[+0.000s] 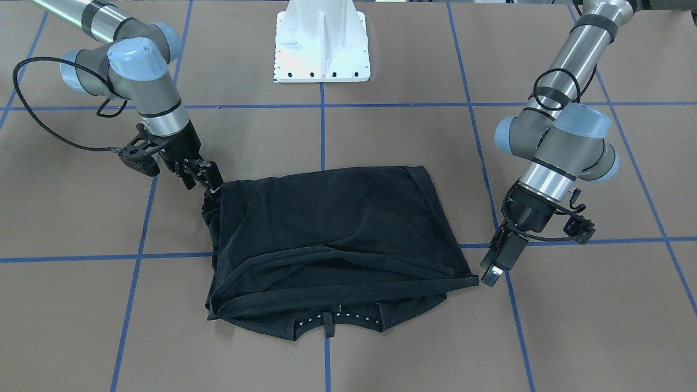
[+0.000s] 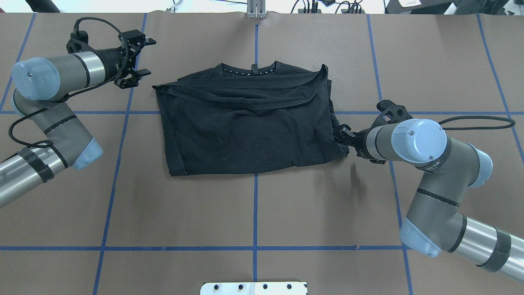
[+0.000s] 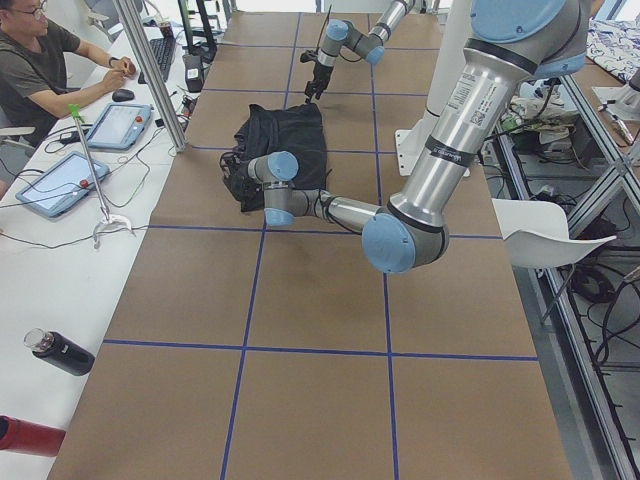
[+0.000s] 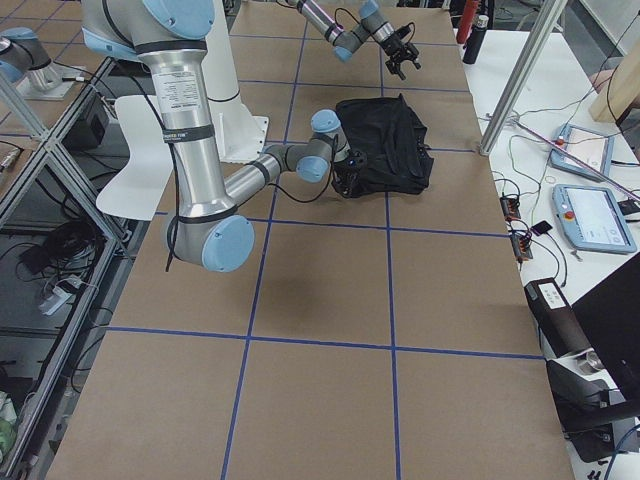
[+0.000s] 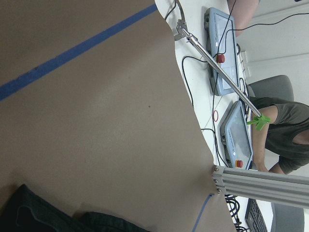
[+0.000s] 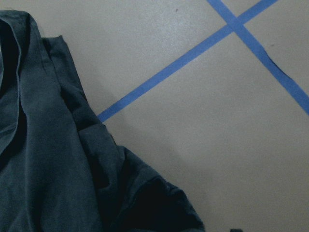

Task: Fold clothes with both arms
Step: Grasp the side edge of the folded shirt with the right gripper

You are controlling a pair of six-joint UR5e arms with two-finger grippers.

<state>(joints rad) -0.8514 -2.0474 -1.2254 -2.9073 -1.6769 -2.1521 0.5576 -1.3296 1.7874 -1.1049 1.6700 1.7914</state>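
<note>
The black T-shirt [image 1: 337,228] lies folded across the middle of the table [image 2: 245,127], collar with small white marks [image 1: 332,322] on the side away from the robot. My right gripper [image 1: 213,184] is at the shirt's corner nearest the robot on my right side [image 2: 343,137] and is still open, starting to close on the fabric there. In the right wrist view only the shirt [image 6: 48,159] and the table show. My left gripper [image 1: 491,272] hovers just off the shirt's opposite far corner [image 2: 133,78], apart from the cloth, and looks open and empty. A bit of the shirt [image 5: 29,212] shows in the left wrist view.
The white pedestal base [image 1: 321,49] stands at the robot's side of the table. Blue tape lines [image 2: 255,205] grid the brown surface. Along the operators' side are a metal post [image 3: 150,70], tablets [image 3: 120,125], a seated person [image 3: 40,70] and a dark bottle [image 3: 60,352].
</note>
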